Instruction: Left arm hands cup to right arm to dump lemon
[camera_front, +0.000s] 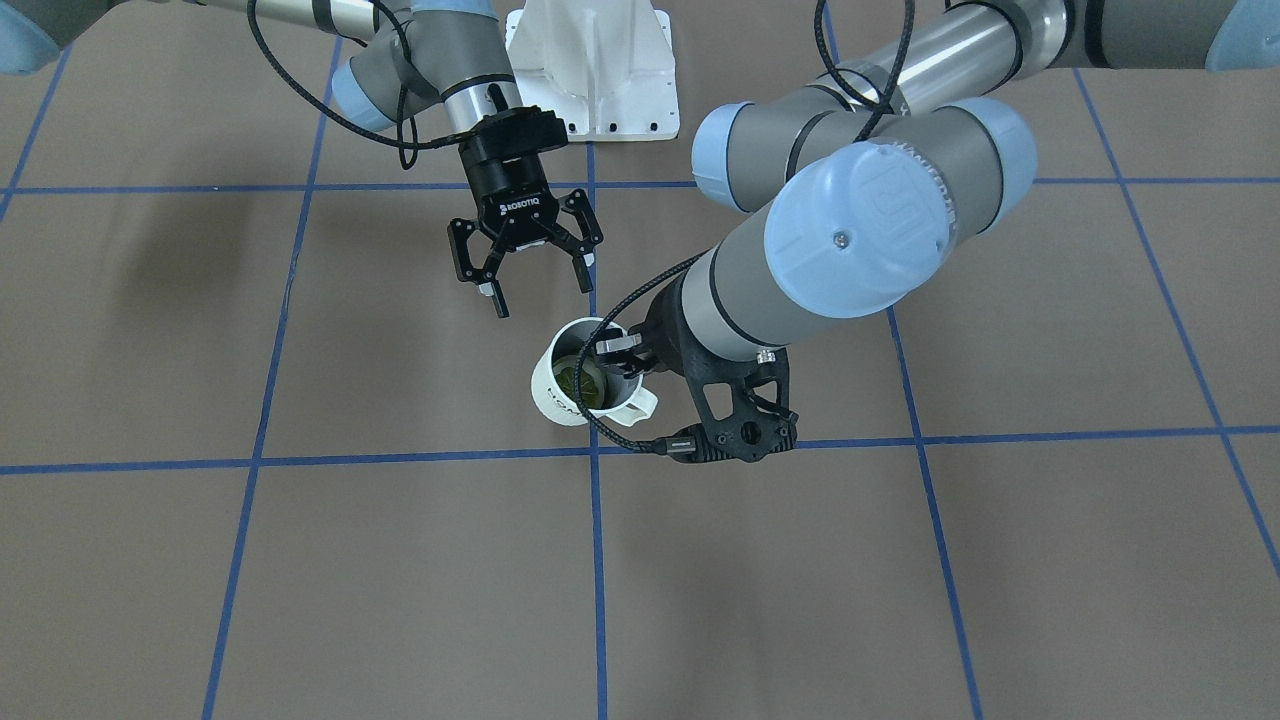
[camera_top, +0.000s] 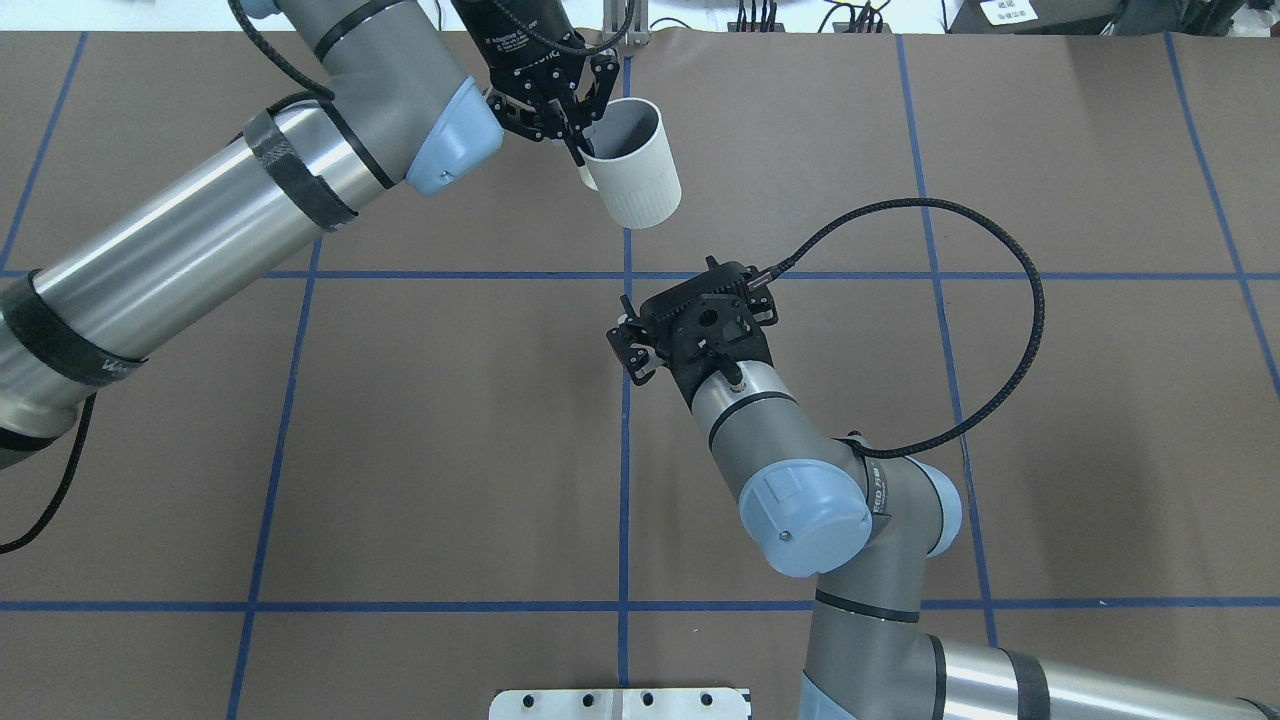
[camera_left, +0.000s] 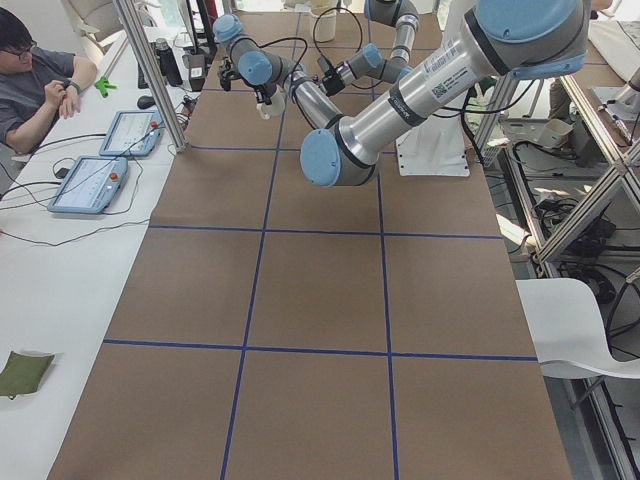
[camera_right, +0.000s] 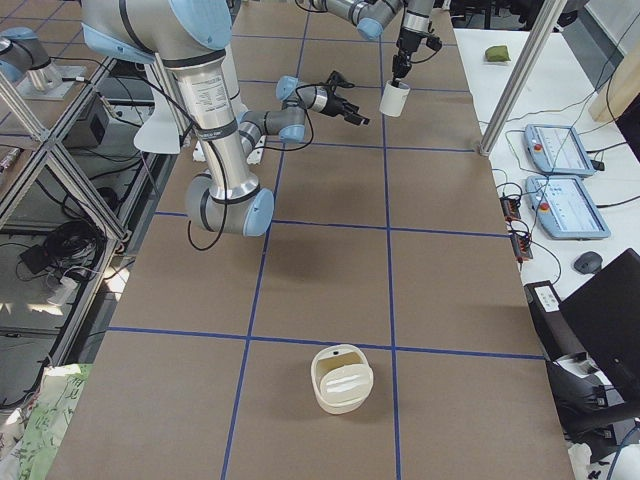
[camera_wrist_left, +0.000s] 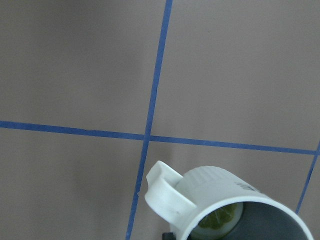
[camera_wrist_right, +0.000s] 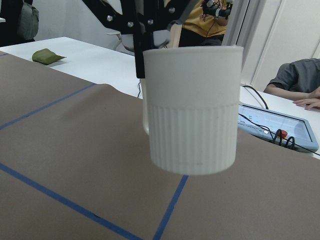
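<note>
The white cup (camera_top: 635, 165) hangs upright above the brown table, near its far edge from the robot. My left gripper (camera_top: 578, 140) is shut on the cup's rim from above, next to the handle (camera_wrist_left: 167, 192). The yellow-green lemon (camera_front: 578, 380) lies at the bottom of the cup (camera_front: 580, 385); the left wrist view also shows the lemon (camera_wrist_left: 220, 225). My right gripper (camera_front: 543, 293) is open and empty, a short way from the cup on the robot's side. In the right wrist view the ribbed cup (camera_wrist_right: 192, 110) fills the middle, level with that gripper.
A white basket-like container (camera_right: 342, 378) stands on the table toward the robot's right end. The white robot base (camera_front: 595, 70) is at the table's robot-side edge. Tablets (camera_right: 560, 150) lie on a side bench, where a seated person (camera_left: 40, 80) is.
</note>
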